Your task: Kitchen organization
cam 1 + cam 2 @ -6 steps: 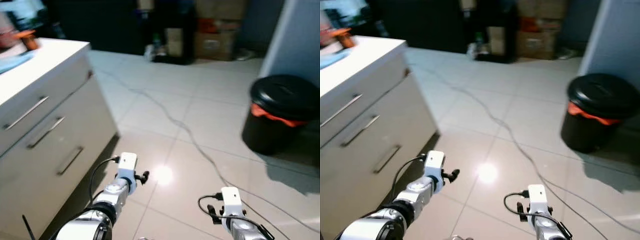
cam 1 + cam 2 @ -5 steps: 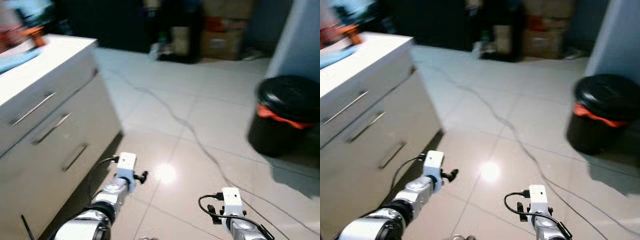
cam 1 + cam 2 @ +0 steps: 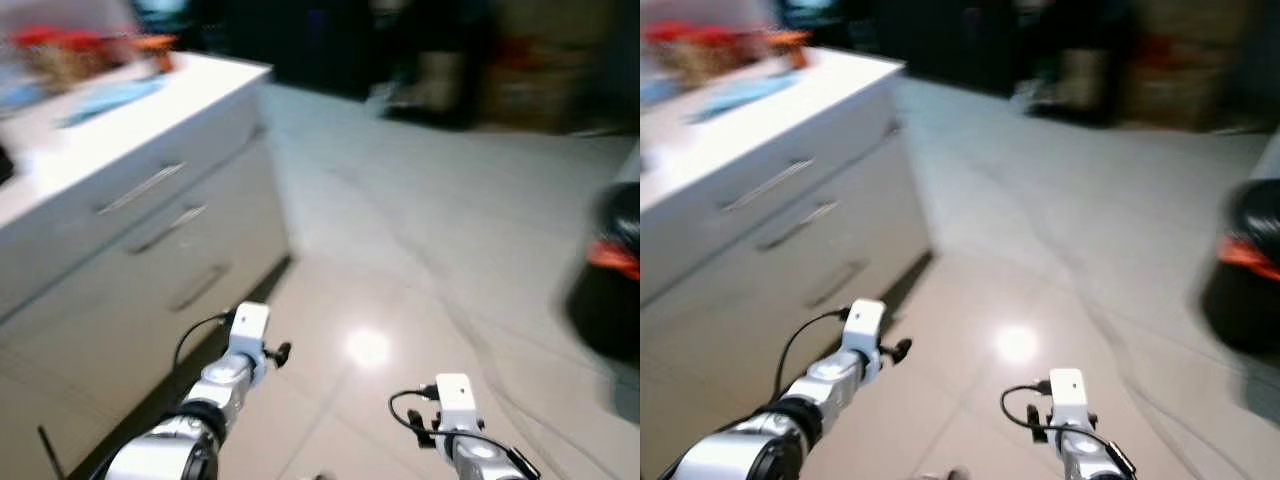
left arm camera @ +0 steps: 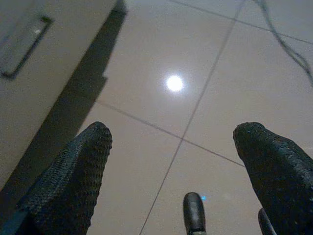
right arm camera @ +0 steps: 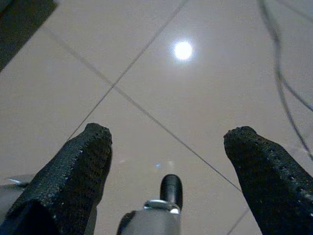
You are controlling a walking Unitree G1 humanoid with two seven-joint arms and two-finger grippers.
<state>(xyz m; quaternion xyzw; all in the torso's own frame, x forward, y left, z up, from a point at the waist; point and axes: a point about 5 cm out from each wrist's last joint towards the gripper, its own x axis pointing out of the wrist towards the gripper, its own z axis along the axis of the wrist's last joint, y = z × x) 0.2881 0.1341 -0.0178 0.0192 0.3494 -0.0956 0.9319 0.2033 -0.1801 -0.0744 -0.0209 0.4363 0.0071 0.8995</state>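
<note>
Arms low over tiled floor, left claw fingers apart, right claw fingers apart, both empty

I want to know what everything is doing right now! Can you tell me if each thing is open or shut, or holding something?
Left gripper: open, holding nothing, over the floor tiles.
Right gripper: open, holding nothing, over the floor tiles.
Top cabinet drawer: shut.
Middle cabinet drawer: shut.
Bottom cabinet drawer: shut.
Black trash bin: too blurred to tell about its lid; an orange liner shows at its rim.
</note>
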